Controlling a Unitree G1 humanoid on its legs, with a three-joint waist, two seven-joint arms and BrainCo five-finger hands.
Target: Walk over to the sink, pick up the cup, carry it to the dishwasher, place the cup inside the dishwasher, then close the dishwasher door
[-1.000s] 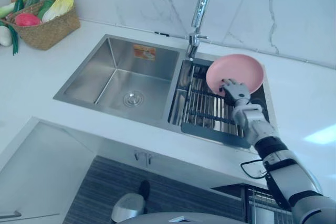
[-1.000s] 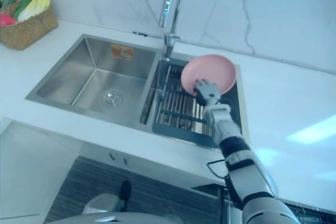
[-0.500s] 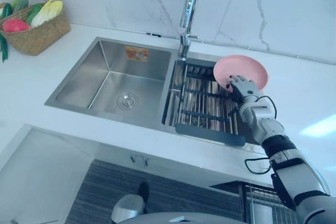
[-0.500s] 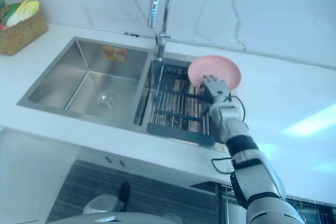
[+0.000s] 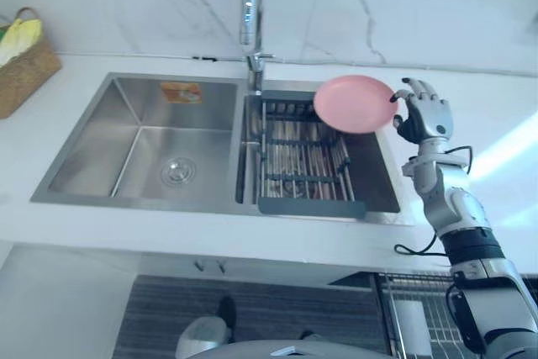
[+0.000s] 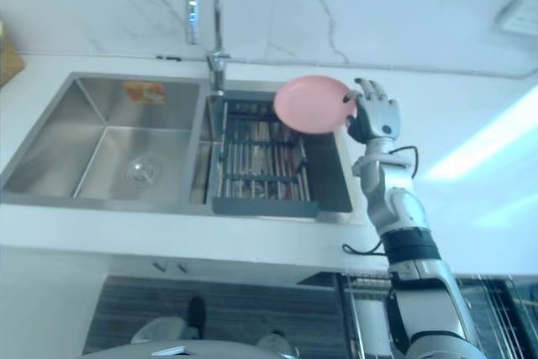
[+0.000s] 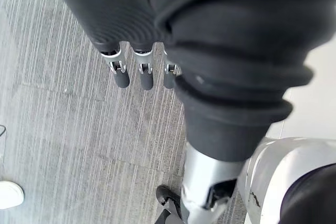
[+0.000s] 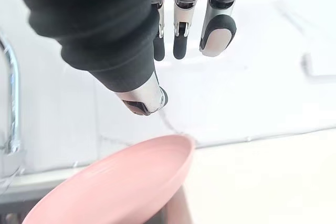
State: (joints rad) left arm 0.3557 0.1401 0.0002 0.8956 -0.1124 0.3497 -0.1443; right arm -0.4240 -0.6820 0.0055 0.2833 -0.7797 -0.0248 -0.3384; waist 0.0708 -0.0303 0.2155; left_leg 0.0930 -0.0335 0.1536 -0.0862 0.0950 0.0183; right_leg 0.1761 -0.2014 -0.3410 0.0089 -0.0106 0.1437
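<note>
Left eye view: pink plate (image 5: pixel 353 104) propped in the sink rack (image 5: pixel 303 166), centre-right — right hand (image 5: pixel 426 115) just beside its rim, fingers (image 5: pixel 418 87) spread, gripping nothing. Right wrist view: thumb (image 8: pixel 142 100) hovers above that rim. Left wrist view: left hand (image 7: pixel 139 72) hangs slack. Placing step, I'd say.

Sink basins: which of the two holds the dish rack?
The smaller basin nearest the right hand, beneath the pink plate; the larger one shows only a drain.

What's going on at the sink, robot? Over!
Right hand open, at the round pink plate's rim, not gripping. Plate over the dark wire rack in the steel sink. Left hand open, down near the grey floor. Nothing blocking.
</note>
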